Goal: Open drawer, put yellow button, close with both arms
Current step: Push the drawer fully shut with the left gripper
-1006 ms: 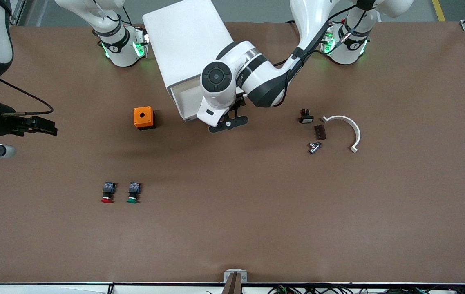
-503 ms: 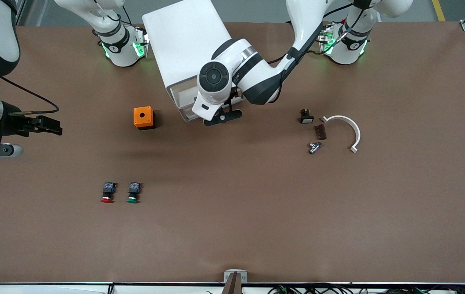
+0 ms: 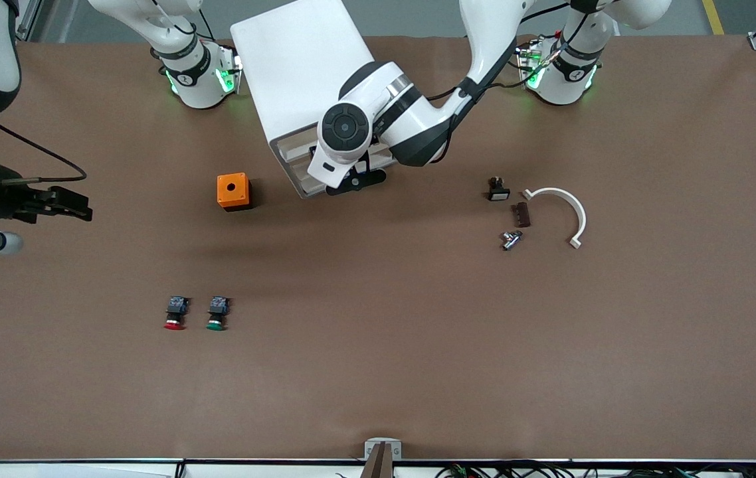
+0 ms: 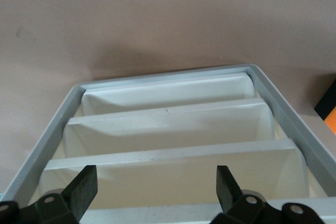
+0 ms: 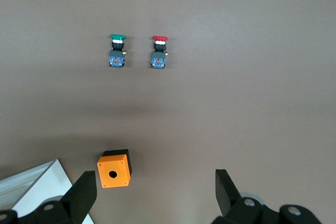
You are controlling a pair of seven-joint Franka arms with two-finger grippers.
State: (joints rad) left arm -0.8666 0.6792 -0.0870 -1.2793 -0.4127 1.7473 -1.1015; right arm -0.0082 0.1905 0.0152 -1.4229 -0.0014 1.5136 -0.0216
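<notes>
The white cabinet [image 3: 298,73] stands between the two arm bases. Its stacked cream drawer fronts [image 3: 295,156] face the front camera. My left gripper [image 3: 351,180] hangs high in front of them, open and empty. In the left wrist view its fingers [image 4: 81,190] stand wide apart over the fronts, and the uppermost drawer [image 4: 157,214] lies right at them [image 4: 155,190]. My right gripper [image 3: 82,206] waits in the air at the right arm's end of the table, open [image 5: 155,192] and holding nothing.
An orange cube box [image 3: 233,191] sits beside the cabinet. A red-capped button [image 3: 175,313] and a green-capped one [image 3: 217,313] lie nearer the front camera. Toward the left arm's end lie a black part [image 3: 498,190], a brown piece [image 3: 520,214], a metal piece [image 3: 511,239] and a white curved bracket [image 3: 561,209].
My left gripper has moved toward the cabinet. The top drawer's tray, pulled out before, has slid back in, and the stacked fronts now show. The right gripper has only drifted slightly.
</notes>
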